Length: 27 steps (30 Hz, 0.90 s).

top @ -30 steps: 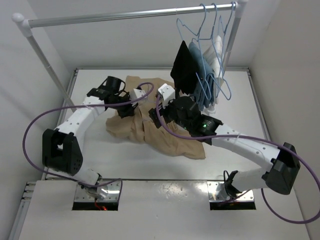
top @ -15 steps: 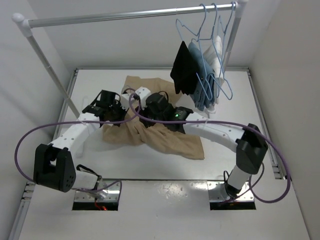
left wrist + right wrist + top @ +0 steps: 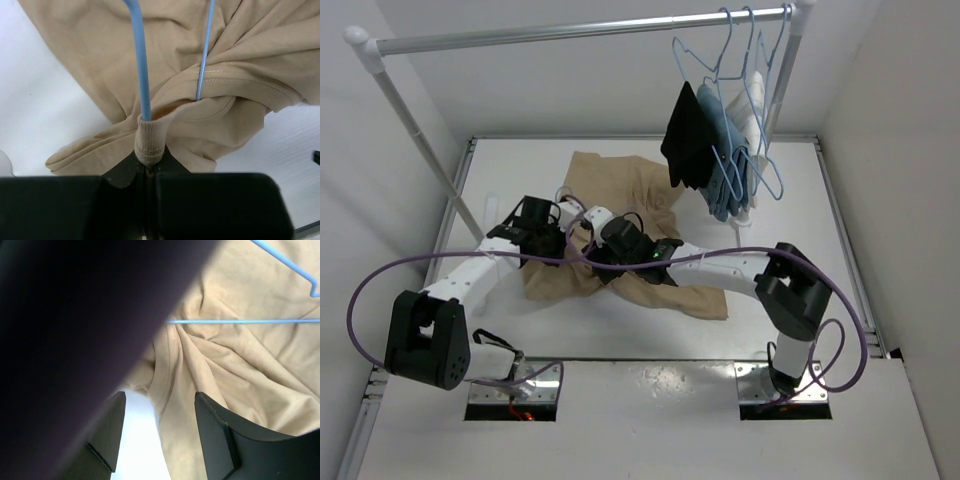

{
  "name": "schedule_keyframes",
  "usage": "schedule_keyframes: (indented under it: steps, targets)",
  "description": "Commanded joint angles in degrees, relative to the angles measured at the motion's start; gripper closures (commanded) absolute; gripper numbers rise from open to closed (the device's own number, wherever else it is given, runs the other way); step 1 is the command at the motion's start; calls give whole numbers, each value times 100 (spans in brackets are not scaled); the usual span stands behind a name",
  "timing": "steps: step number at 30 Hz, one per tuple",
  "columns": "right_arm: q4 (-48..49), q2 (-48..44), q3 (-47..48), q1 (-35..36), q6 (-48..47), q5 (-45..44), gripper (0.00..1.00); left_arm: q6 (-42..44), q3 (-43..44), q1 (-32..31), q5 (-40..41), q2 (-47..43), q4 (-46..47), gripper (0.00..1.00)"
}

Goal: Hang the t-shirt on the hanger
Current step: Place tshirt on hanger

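In the middle of the white surface (image 3: 790, 200) lies the tan t-shirt (image 3: 620, 180), crumpled and spread, its far part reaching toward the back edge and a near corner lying toward the right arm's side. Both arms bend inward over it, and their tools meet over the shirt's left half.

The left tool (image 3: 148, 169) is clenched on the t-shirt: its two dark fingers stand pressed together around a small ribbed fold of the cloth. The pale-blue hanger (image 3: 142, 65) runs straight into that fold, one wire disappearing inside the pinched rib just above the fingertips. A second, thinner-looking length of the same wire passes under a stitched hem a little to the right. Whether the fingers also squeeze the wire inside the fold cannot be told.

The right tool (image 3: 160, 440) is released, its fingers (image 3: 215, 440) spread apart with bare white surface and a hemmed edge of the shirt between them; it grips nothing. Beyond them a hanger wire crosses the creased cloth, and a bent end of it shows in the upper right corner of that view. A dark, blurred mass covers the left of the right wrist view.

At the back right, a rail (image 3: 570, 30) carries other hangers with a black garment (image 3: 685, 135), a blue garment (image 3: 725, 175) and a white garment (image 3: 752, 125), well apart from the tools.
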State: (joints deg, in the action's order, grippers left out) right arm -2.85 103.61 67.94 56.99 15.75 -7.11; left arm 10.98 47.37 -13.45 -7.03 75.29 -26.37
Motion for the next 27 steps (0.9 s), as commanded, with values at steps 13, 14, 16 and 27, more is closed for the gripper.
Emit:
schedule_keyframes:
  steps: [13, 14, 16, 27]
  targets:
    - [-602, 1434, 430, 93, 279, -633, 52, -281, 17, -79, -220, -392, 730, 100]
    - [-602, 1434, 430, 93, 280, -633, 54, -281, 17, -79, -220, -392, 730, 100]
    - [-742, 1434, 430, 93, 280, -773, 55, -281, 70, -79, -220, -392, 730, 100]
    - [-66, 731, -906, 251, 201, -597, 55, -52, 272, -26, -422, -330, 730, 100]
